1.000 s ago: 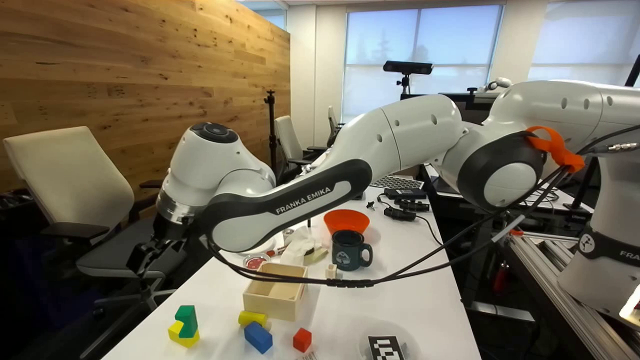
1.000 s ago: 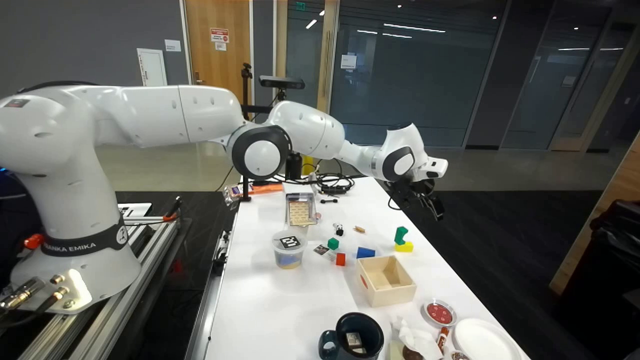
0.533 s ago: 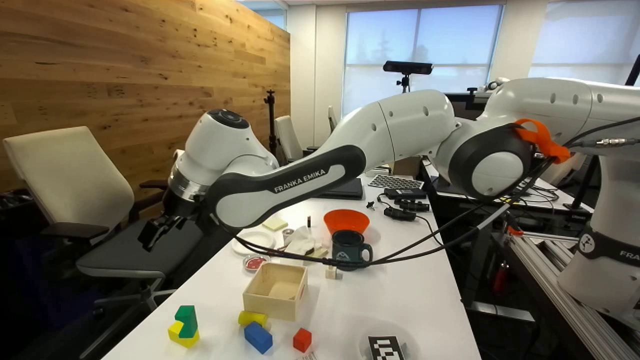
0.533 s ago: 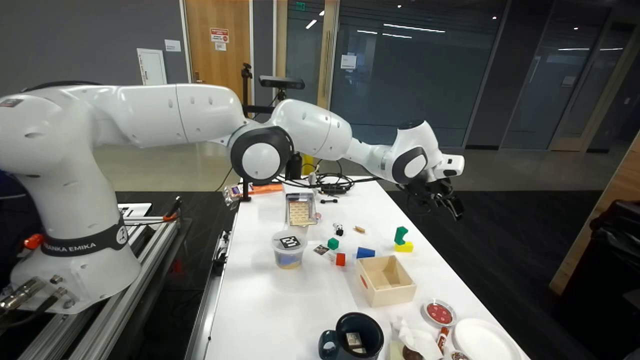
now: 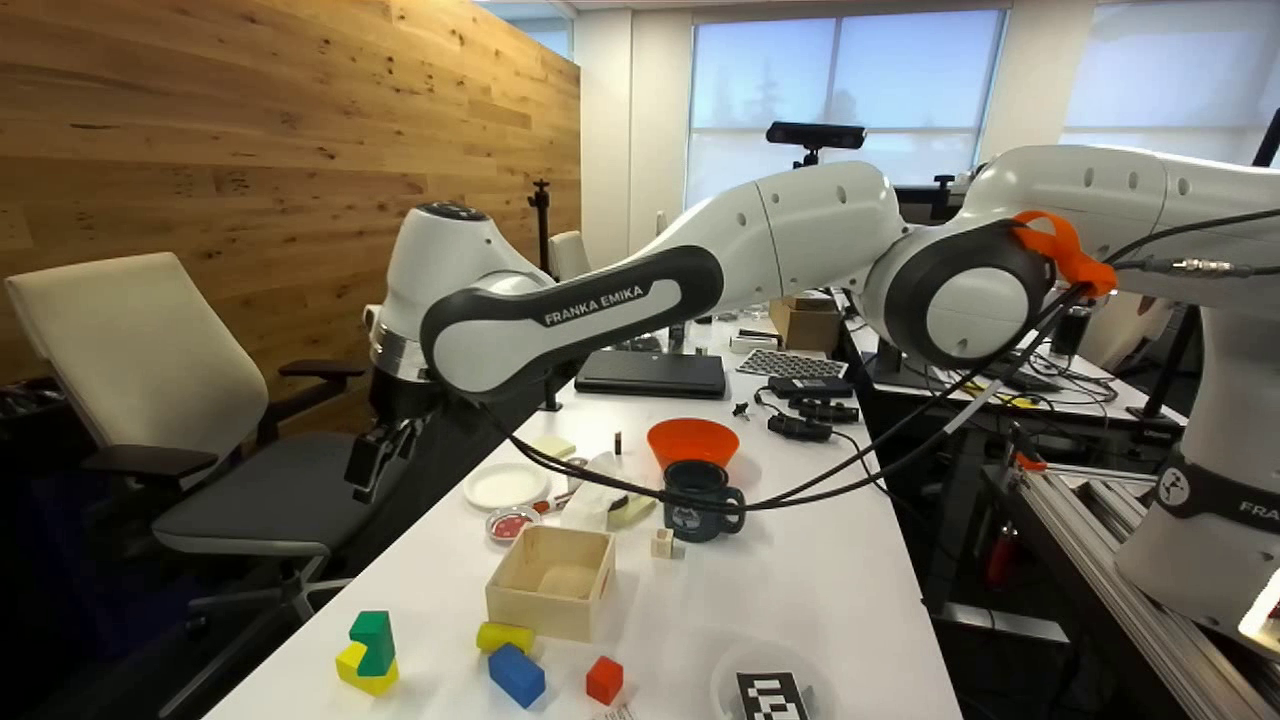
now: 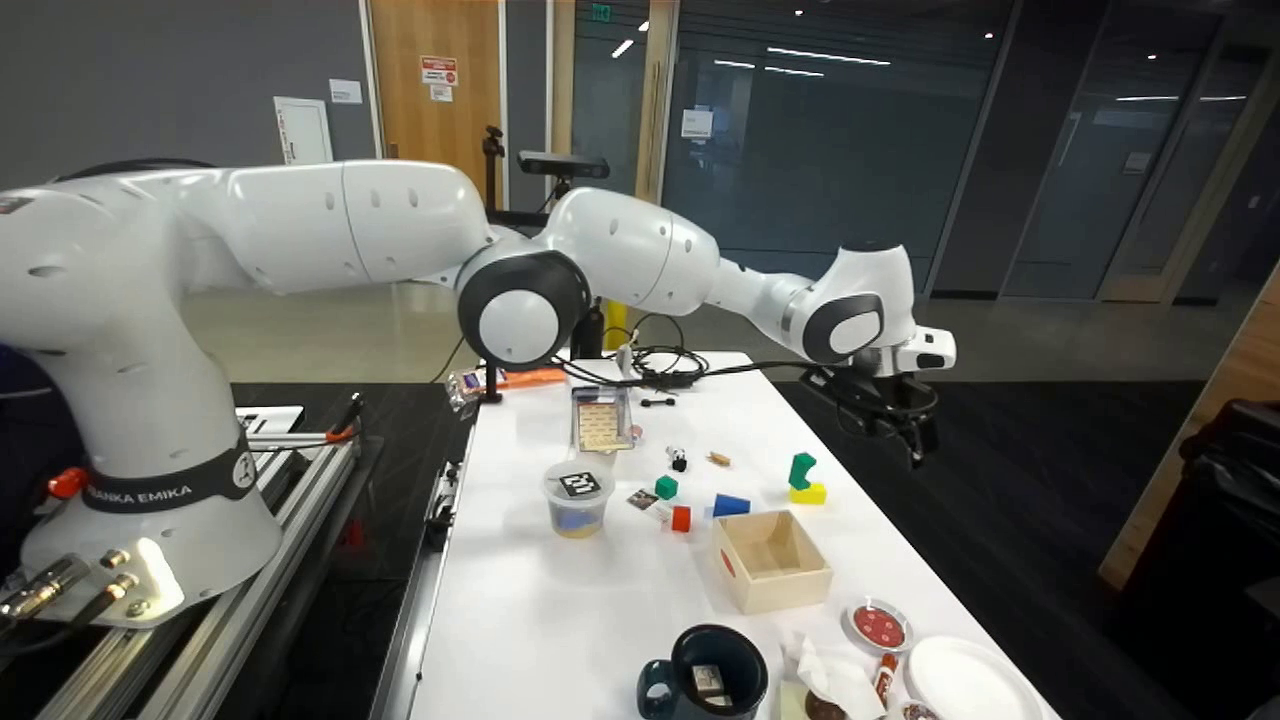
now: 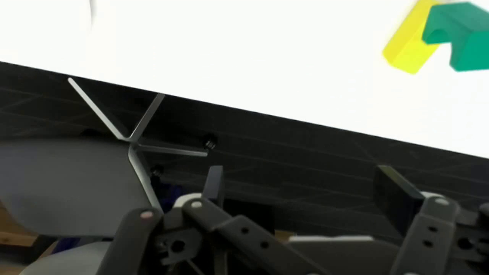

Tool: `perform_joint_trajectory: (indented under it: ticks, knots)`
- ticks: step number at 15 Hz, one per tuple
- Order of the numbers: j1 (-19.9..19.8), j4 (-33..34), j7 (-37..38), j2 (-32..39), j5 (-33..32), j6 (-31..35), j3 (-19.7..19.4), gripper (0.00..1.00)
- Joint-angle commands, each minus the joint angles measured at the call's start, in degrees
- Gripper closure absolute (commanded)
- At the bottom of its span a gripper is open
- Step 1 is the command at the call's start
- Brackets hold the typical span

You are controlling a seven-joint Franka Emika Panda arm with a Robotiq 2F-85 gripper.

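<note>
Gripper (image 7: 305,187): stands wide apart; grasps nothing.
Gripper position: hangs past the long edge of the table (image 5: 780,600), on the side of the chair (image 5: 255,490).
Nearest pieces: green block (image 6: 802,470) and yellow block (image 6: 810,495), apart from the gripper but, by judgement, closest to it on the table; at upper right in the wrist view.
Green block placement: stands on end, appears to rest on the yellow block; notch turned sideways.
Green block handling: probably light, rigid and not fragile; smooth faces, perhaps slightly slippery; liable to topple if nudged.
Green block hold point: opposite flat faces near the top, clear of the curved notch.
Yellow block handling: lies flat; likely light and stiff; best held across the narrow width, with allowance for the green block above.
Loose blocks: red cube (image 5: 604,680), blue block (image 5: 517,674) and yellow cylinder (image 5: 505,637), near the box (image 5: 540,610); cylinder likely to roll.
Box: upright, open-topped, pale wood; inner walls and bottom in view.
Mug (image 5: 695,525): upright; contains a small pale item (image 6: 707,684), kind unclear.
Tub (image 6: 575,515): upright, with a marker (image 6: 579,485) on top; shows blue and tan contents through the clear wall.
Dish (image 6: 879,602): shallow; holds something red.
Bowl (image 5: 693,446): orange; contents not discernible.
</note>
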Motion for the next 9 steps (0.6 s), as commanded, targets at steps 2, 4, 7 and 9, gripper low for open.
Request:
perform_joint_trajectory:
  ticks: [2,4,7,9]
  knots:
    - [-1.7,-1.3,-7.1,-3.0,2.0,-11.0,1.5,0.00]
    - [-2.2,0.0,-8.4,-2.4,2.0,-10.6,1.6,0.00]
    - [-1.6,0.1,-6.5,-1.7,1.1,-9.5,0.3,0.00]
    - [-1.6,0.1,-6.7,-1.7,1.1,-9.5,0.3,0.00]
